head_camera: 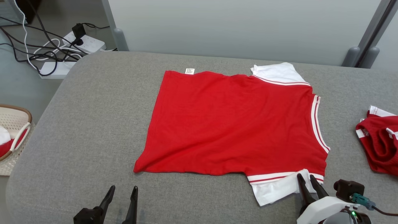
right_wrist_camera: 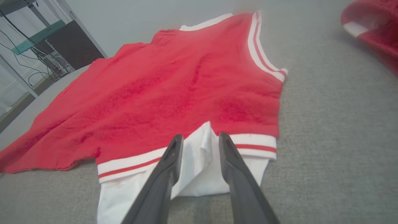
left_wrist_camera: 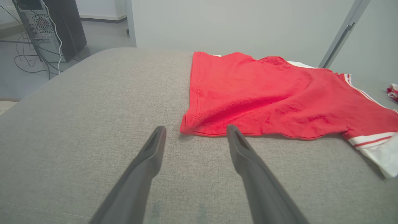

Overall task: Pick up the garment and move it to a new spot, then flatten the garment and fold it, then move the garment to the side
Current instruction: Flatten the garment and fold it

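I judge this the flatten-and-fold step: the red jersey shirt with white striped-trim sleeves (head_camera: 230,124) lies spread mid-way across the grey fabric-covered tabletop (head_camera: 93,124). My right jaws stand narrowly apart astride a raised pleat of its near white sleeve (right_wrist_camera: 199,168); whether they pinch it I cannot tell. My left jaws are spread wide, empty, just short of the hem corner (left_wrist_camera: 190,127). Next calls for a firm nip, then laying the sleeve over the red body.

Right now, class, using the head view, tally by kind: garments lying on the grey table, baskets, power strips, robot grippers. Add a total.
Garments on the grey table: 2 (red shirt, crumpled red garment)
Basket: 1
Power strips: 2
Grippers: 2 (left gripper, right gripper)
Total: 7
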### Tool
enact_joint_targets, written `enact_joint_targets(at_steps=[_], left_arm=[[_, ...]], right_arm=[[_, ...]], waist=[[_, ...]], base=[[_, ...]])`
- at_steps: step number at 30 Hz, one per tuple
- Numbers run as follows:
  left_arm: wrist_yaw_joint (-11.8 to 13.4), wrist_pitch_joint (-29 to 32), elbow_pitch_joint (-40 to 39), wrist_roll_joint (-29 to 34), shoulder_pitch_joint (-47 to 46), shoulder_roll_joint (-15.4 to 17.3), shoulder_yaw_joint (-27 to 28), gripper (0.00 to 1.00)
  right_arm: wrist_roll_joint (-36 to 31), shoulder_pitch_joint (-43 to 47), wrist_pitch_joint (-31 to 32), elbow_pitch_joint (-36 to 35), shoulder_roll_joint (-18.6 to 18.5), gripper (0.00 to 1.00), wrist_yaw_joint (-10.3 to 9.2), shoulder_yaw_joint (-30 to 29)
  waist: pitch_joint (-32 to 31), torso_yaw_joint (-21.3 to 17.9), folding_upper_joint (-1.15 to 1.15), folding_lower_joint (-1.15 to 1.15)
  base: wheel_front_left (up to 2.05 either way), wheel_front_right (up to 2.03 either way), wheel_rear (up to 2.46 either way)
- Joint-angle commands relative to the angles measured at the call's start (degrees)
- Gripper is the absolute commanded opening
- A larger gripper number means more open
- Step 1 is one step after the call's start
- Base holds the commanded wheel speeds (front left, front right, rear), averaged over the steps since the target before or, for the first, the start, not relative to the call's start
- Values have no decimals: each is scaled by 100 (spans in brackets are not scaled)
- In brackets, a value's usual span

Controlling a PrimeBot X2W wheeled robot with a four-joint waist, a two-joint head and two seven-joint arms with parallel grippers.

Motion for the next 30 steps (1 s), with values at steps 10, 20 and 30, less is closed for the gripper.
enact_joint_targets(at_steps=[10,20,30], left_arm=[[-7,-77,-136,-63,-398,24,130,100],[-149,-77,583,-367,-839,24,142,100],[-184,-77,1478,-421,-1468,24,641,100]], right_arm=[[-126,-270,-78,113,42,0,25,68],[-147,-220,-78,-164,47,0,25,166],[-133,-195,-78,-451,38,0,25,431]], waist=[[98,-18,0,0],[360,-308,0,0],[573,-756,0,0]], base=[[0,0,0],[0,0,0],[0,0,0]])
